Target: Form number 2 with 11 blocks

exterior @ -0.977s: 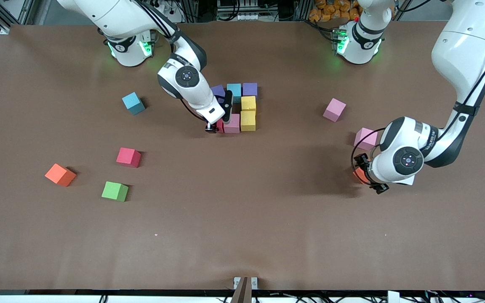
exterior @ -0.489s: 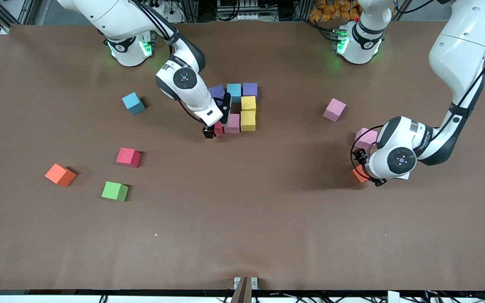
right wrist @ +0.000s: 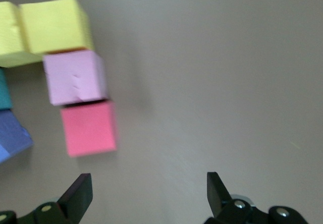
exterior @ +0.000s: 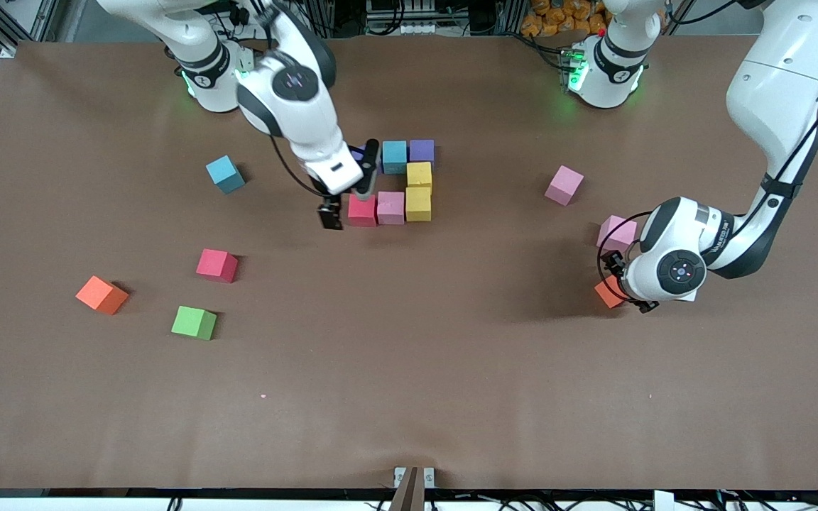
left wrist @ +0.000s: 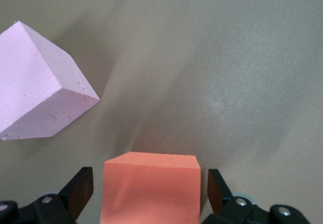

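Observation:
A partial number 2 lies mid-table: a purple block (exterior: pixel 421 150), a blue block (exterior: pixel 395 156), a half-hidden purple block (exterior: pixel 365 152), two yellow blocks (exterior: pixel 419 175) (exterior: pixel 418 204), a pink block (exterior: pixel 390 208) and a red block (exterior: pixel 362 211). My right gripper (exterior: pixel 349 195) hangs open and empty above the table beside the red block (right wrist: pixel 90 128); its own view (right wrist: pixel 149 196) shows bare table between the fingers. My left gripper (exterior: pixel 613 287) is open, low around an orange block (exterior: pixel 606 293), which sits between the fingers (left wrist: pixel 151 183) with gaps on both sides.
Loose blocks: pink (exterior: pixel 564 184), pink (exterior: pixel 616 233) beside the left gripper (left wrist: pixel 149 199), also in the left wrist view (left wrist: pixel 35 88); blue (exterior: pixel 225 174), red (exterior: pixel 216 265), orange (exterior: pixel 101 294) and green (exterior: pixel 194 322) toward the right arm's end.
My right gripper has let go of the red block beside the pink one, opened and risen off it. My left gripper has settled closer around the orange block.

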You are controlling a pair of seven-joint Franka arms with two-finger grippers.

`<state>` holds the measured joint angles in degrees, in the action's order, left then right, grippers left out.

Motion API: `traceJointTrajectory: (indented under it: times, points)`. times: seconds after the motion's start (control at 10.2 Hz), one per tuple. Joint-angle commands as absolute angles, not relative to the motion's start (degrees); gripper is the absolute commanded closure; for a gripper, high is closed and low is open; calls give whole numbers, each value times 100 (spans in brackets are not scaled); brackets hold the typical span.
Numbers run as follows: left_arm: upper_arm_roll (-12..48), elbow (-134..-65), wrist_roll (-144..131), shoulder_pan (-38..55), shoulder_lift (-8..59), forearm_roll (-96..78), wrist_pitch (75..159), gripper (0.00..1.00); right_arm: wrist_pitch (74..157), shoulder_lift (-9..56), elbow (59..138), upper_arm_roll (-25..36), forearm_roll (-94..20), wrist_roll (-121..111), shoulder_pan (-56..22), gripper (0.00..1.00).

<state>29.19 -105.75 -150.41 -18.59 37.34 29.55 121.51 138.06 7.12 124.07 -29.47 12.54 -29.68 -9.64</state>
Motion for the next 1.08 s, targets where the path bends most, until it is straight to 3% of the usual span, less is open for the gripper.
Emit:
traceJointTrajectory:
  times: [0.0, 0.1, 0.2, 0.49, 0.68, 0.98]
  points:
    - [2944, -10670, -15214, -1881, 3656, 3146, 12120, 0, 13501, 406, 11938, -2919, 854, -2900, -336, 0]
    - [2944, -10661, -15214, -1890, 3656, 3173, 12129, 36, 13491, 239, 11753, -2744, 826, -2857, -238, 0]
    - [2953, -10652, -15214, -1881, 3656, 3208, 12146, 62, 13361, 229, 11464, -2446, 774, -2639, -150, 0]
    - [2962, -10617, -15214, -1872, 3656, 3217, 12164, 73, 12552, 228, 10793, -1620, 370, -1927, -202, 0]
    - [2979, -10582, -15214, -1828, 3613, 3217, 12173, 73, 12490, 220, 10488, -1118, 360, -1916, -202, 0]
    - [3189, -10302, -14803, -1758, 3594, 3217, 12173, 73, 11157, -16, 9915, -826, 264, -1053, -123, 0]
